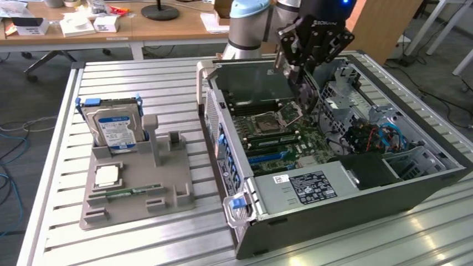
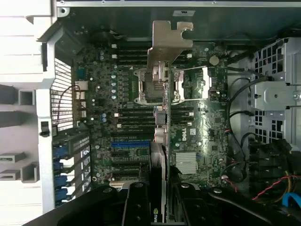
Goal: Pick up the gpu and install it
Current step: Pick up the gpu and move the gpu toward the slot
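The gpu (image 2: 159, 141) is a thin dark card seen edge-on in the wrist view, with its grey metal bracket (image 2: 169, 40) at the far end. My gripper (image 2: 158, 190) is shut on it, one black finger on each side of the card. In the exterior view the gripper (image 1: 303, 75) hangs over the open computer case (image 1: 229, 138), and the gpu (image 1: 308, 94) points down toward the motherboard (image 1: 284, 136) beside the CPU socket (image 1: 265, 123). The card's lower edge stands above the board; I cannot tell whether it touches.
Blue expansion slots (image 2: 130, 144) lie on the board. A power supply (image 1: 310, 185) and drive cage with cables (image 1: 377, 133) fill the case. On the slatted table, a grey fixture (image 1: 137, 188) holds a hard drive (image 1: 114, 130) and a memory stick (image 1: 133, 192).
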Controlling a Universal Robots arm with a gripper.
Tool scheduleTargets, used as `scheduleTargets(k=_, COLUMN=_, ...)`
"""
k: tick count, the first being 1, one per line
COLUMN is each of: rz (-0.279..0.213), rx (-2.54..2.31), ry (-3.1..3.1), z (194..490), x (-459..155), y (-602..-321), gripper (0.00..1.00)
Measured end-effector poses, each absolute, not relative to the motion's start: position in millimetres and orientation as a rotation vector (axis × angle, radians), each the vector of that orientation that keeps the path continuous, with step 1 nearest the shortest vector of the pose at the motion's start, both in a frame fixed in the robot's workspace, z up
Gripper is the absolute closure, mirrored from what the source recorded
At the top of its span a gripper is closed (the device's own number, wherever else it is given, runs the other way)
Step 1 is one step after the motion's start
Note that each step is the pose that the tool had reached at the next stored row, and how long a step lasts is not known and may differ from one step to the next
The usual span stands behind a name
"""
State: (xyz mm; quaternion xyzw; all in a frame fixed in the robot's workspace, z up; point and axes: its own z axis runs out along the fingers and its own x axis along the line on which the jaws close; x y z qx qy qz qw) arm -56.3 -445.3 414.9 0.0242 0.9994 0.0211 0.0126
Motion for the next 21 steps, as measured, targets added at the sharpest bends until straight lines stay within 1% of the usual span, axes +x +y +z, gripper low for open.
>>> scheduleTargets(k=16, rz=0.066, rx=0.075, ry=3.115, z=414.8, x=15.6, y=-445.3, gripper=0.74)
scheduleTargets(k=21, rz=0.066, rx=0.075, ry=3.115, z=414.6, x=29.7, y=-445.3, gripper=0.74)
